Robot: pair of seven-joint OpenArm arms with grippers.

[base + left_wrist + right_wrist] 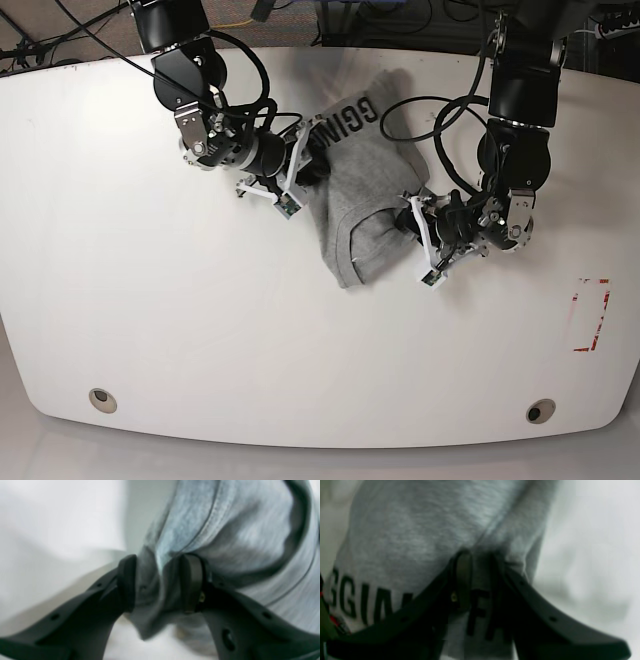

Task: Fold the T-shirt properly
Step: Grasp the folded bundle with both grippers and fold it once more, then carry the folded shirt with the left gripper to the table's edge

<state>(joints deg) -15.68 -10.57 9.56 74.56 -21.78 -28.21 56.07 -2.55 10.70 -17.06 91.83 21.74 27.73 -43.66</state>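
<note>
The heather-grey T-shirt point(365, 190) hangs bunched between my grippers over the white table point(200, 320), with black lettering near its far edge. My left gripper point(410, 215), on the right in the base view, is shut on a fold of the T-shirt's right side. In the left wrist view the left gripper point(158, 582) pinches grey cloth point(225, 530) between its fingers. My right gripper point(305, 160) is shut on the T-shirt's left edge. In the right wrist view the right gripper point(480, 580) clamps cloth point(420, 530) just above the black letters.
A red-outlined rectangle point(590, 315) is marked on the table at the right. Two round holes point(100, 398) sit near the front edge. Cables hang from both arms above the shirt's far side.
</note>
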